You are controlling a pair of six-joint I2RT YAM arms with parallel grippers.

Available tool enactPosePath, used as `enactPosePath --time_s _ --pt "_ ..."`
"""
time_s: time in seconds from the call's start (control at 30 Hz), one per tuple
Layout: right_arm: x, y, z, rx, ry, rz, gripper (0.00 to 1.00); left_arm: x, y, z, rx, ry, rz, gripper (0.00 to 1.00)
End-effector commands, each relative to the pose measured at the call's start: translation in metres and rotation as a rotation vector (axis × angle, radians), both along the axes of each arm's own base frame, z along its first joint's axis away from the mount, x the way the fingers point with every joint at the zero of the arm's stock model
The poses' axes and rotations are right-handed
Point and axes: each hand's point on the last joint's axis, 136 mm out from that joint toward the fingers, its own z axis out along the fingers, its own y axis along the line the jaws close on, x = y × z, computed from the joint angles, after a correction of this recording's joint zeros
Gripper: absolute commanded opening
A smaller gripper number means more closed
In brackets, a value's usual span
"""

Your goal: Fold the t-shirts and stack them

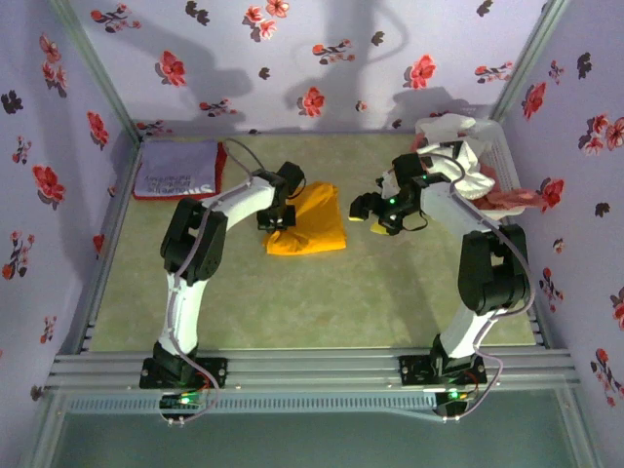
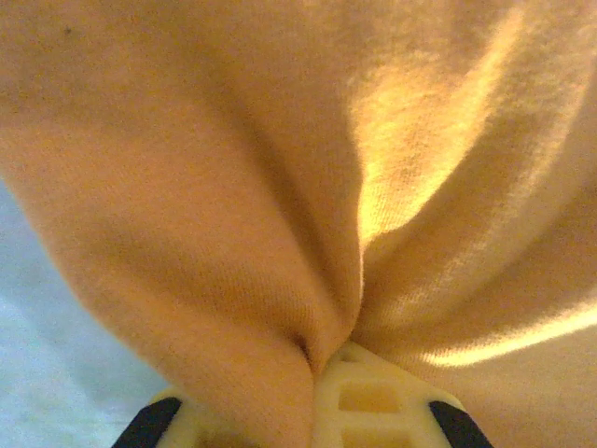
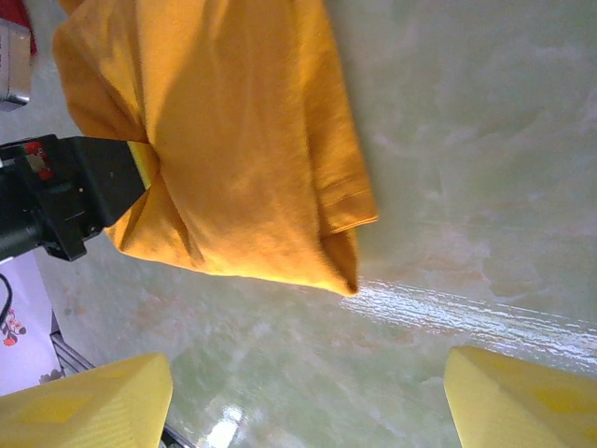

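Note:
The mustard-orange t-shirt (image 1: 310, 226) lies folded in a rough bundle mid-table. My left gripper (image 1: 276, 220) is shut on its left edge; in the left wrist view the orange cloth (image 2: 233, 168) bunches into the pinch of the gripper (image 2: 322, 373). My right gripper (image 1: 367, 207) hovers just right of the shirt, open and holding nothing. In its wrist view the fingertips (image 3: 89, 406) stand wide apart over bare table, the shirt (image 3: 242, 140) ahead of them. A folded lavender t-shirt (image 1: 178, 171) with pale lettering rests on a red one (image 1: 222, 164) at back left.
A loose heap of white (image 1: 458, 132) and pink (image 1: 507, 198) shirts lies at the back right corner behind the right arm. Floral walls close in the table (image 1: 292, 302) on three sides. A metal rail (image 1: 312, 370) runs along the near edge.

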Motion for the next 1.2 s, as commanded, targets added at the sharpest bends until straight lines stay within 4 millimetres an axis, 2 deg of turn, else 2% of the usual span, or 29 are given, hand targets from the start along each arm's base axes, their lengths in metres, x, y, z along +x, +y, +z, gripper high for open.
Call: enactPosePath --time_s 0.0,0.2,0.47,0.7,0.77,0.8,1.0,1.17 --pt "-0.001 0.000 0.013 0.029 -0.019 -0.019 0.78 -0.021 0.057 -0.002 0.148 0.112 0.009 0.00" --pt "-0.004 -0.001 0.014 0.025 -0.015 -0.023 0.78 0.008 0.089 0.039 0.149 0.039 0.013 0.00" --pt "-0.009 -0.002 0.015 0.018 0.000 -0.027 0.79 0.059 0.136 0.094 0.330 -0.061 -0.057 0.00" --pt "-0.006 0.001 0.016 0.022 0.024 -0.022 0.80 0.097 0.151 0.136 0.297 -0.165 -0.032 0.00" --pt "-0.002 0.004 0.020 0.025 0.021 -0.020 0.98 0.107 0.154 0.146 0.278 -0.193 -0.032 0.00" --pt "0.000 0.004 0.021 0.026 0.017 -0.019 0.99 0.111 0.155 0.150 0.275 -0.205 -0.032 0.00" --pt "0.015 0.009 0.036 0.045 -0.014 -0.042 0.99 0.133 0.172 0.170 0.273 -0.259 -0.035 0.00" --pt "0.018 0.012 0.033 0.036 0.006 -0.036 0.99 0.147 0.182 0.184 0.244 -0.313 -0.036 0.00"
